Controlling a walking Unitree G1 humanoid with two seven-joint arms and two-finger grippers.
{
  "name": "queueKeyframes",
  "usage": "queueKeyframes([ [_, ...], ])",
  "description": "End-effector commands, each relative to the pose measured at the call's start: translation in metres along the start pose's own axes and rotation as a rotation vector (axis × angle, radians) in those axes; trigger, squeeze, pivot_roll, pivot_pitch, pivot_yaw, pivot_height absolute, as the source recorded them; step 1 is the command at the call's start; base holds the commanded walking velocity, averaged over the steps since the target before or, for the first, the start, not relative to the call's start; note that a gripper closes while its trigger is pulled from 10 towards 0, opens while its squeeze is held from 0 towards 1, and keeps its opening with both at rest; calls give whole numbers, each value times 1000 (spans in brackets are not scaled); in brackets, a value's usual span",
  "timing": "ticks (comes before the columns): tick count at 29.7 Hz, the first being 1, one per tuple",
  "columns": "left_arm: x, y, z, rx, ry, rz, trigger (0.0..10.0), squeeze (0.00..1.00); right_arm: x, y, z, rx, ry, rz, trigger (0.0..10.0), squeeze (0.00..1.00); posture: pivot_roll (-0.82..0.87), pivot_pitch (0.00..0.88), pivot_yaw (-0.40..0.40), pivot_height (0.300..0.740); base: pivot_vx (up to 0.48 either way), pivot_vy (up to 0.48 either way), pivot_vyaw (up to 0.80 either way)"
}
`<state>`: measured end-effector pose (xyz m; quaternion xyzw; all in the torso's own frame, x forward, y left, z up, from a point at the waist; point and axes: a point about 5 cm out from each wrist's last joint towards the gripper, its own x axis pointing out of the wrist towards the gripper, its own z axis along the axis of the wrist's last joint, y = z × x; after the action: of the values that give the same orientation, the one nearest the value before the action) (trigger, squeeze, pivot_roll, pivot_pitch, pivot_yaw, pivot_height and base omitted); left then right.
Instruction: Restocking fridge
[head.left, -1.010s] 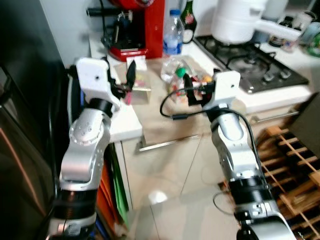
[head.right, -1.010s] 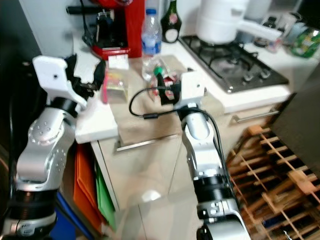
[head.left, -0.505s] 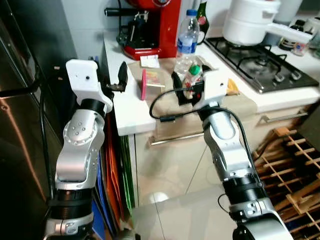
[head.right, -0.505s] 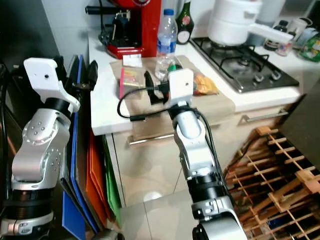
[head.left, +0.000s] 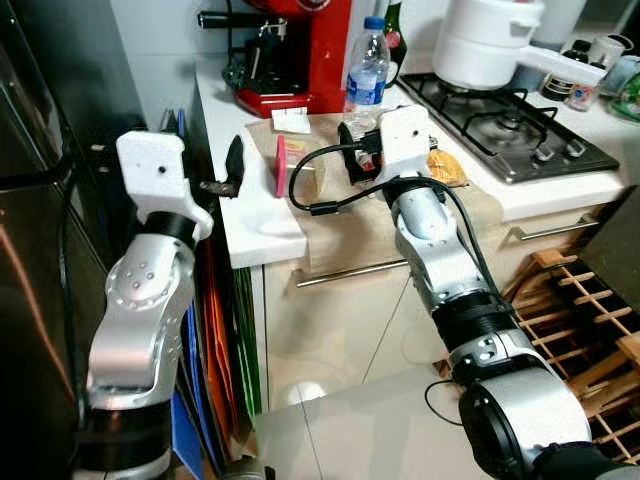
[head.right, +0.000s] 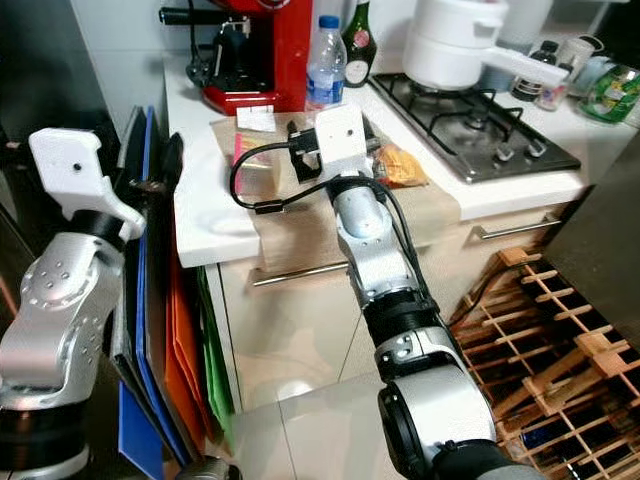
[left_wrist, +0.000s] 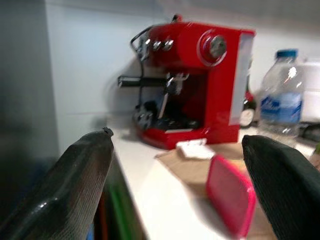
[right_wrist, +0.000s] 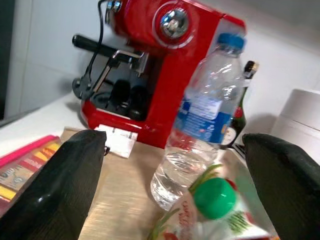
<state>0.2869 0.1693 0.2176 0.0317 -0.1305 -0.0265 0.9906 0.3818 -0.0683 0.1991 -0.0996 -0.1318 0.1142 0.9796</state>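
Observation:
A clear water bottle (head.left: 366, 75) with a blue cap stands on a tan mat (head.left: 330, 205) beside a red coffee machine (head.left: 300, 50). A pink-lidded container (head.left: 281, 166) stands on edge on the mat. A bagged item with a green cap (right_wrist: 215, 197) lies in front of the bottle. My right gripper (right_wrist: 175, 165) is open over the mat, pointing at the bottle and just short of the bag. My left gripper (left_wrist: 180, 165) is open at the counter's left edge, a little left of the pink container (left_wrist: 231, 197), holding nothing.
A dark fridge (head.left: 40, 200) stands at the left. Coloured boards (head.left: 215, 330) fill the gap beside the cabinet. A gas hob (head.left: 510, 125) with a white pot (head.left: 485, 45) is at the right. An orange snack bag (head.left: 445, 168) lies on the mat. A wooden wine rack (head.left: 585, 320) is on the floor.
The head view has shifted. My right gripper has stayed nearly in place over the mat near the bottle. The left gripper stays by the counter's left edge.

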Motion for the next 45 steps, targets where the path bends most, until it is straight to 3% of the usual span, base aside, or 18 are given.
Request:
queueKeyframes([
  [1, -3, 0, 3, 7, 3, 0, 10000, 0, 3, 1, 3, -29, -13, -3, 10000, 0, 234, 0, -60, 740, 0, 0, 0],
  [8, -16, 10, 6, 46, 57, 9, 10000, 0, 4, -1, -15, -85, 84, -72, 10000, 0, 258, 9, -60, 740, 0, 0, 0],
  [14, -20, 11, 8, 57, 74, 1, 10000, 0, -2, -1, -25, -61, 121, -105, 10000, 0, 259, 25, -44, 740, 0, 0, 0],
  [22, -18, 8, 5, 57, 125, -37, 10000, 0, -13, 4, -47, 78, 227, -119, 10000, 0, 246, 34, -14, 740, 0, 0, 0],
  [28, -18, 19, -8, -72, 228, 54, 10000, 0, -20, 2, -67, 352, 386, -133, 10000, 0, 241, 27, -15, 740, 0, 0, 0],
  [30, -17, 19, -8, -74, 230, 57, 10000, 0, -20, 1, -68, 359, 388, -132, 10000, 0, 241, 27, -15, 740, 0, 0, 0],
  [37, -14, 17, -11, -78, 245, 57, 10000, 0, -20, 6, -68, 511, 428, -102, 10000, 0, 229, 6, -24, 740, 0, 0, 0],
  [39, -13, 16, -12, -82, 246, 58, 10000, 0, -19, 6, -67, 495, 418, -97, 10000, 0, 226, 0, -26, 740, 0, 0, 0],
  [40, -11, 16, -12, -84, 237, 55, 10000, 0, -17, 4, -59, 381, 352, -91, 10000, 0, 219, 0, -28, 740, 0, 0, 0],
  [41, -11, 16, -12, -84, 237, 55, 10000, 0, -17, 4, -59, 381, 352, -91, 10000, 0, 219, 0, -28, 740, 0, 0, 0],
  [43, -9, 14, -12, -72, 220, 47, 10000, 0, -13, 1, -44, 234, 232, -89, 10000, 0, 209, 0, -30, 740, 0, 0, 0],
  [45, -7, 13, -11, -66, 210, 41, 10000, 0, -12, 1, -36, 183, 179, -88, 10000, 0, 209, 0, -30, 740, 0, 0, 0],
])
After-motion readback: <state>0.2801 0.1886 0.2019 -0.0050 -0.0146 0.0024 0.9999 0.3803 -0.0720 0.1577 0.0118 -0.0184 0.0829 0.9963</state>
